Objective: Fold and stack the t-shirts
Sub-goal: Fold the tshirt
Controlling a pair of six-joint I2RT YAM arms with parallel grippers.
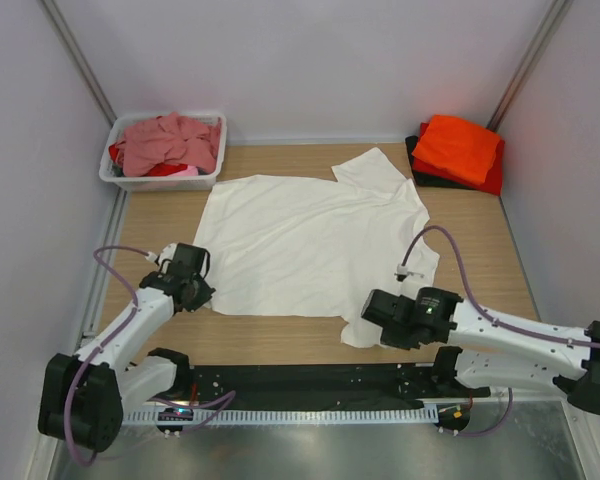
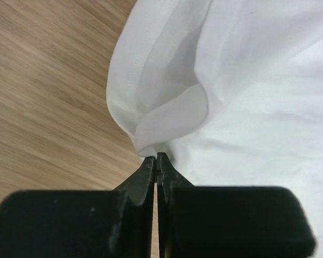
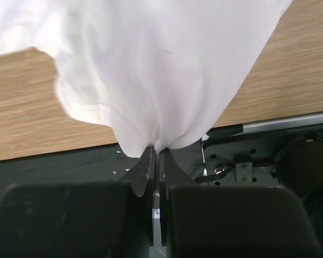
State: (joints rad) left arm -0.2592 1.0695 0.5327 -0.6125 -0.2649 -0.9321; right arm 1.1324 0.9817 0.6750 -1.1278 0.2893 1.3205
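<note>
Nearest, the right gripper (image 3: pixel 156 151) has its jaws pressed together on a bunched near-right corner of the white t-shirt (image 1: pixel 300 240), lifting that cloth above the table (image 1: pixel 480 250) edge. Beside it a metal strip (image 3: pixel 290 124) carries a line of tiny print, too small to read. The left gripper (image 2: pixel 157 158) pinches a fold at the shirt's near-left corner. Between them the shirt lies spread flat mid-table, with no logo or label showing. At the far left a tub (image 1: pixel 160 183) holds a crumpled pink shirt (image 1: pixel 165 140). At the far right a folded orange shirt (image 1: pixel 458 145) tops a red shirt (image 1: pixel 492 182) and a black shirt (image 1: pixel 421 168).
</note>
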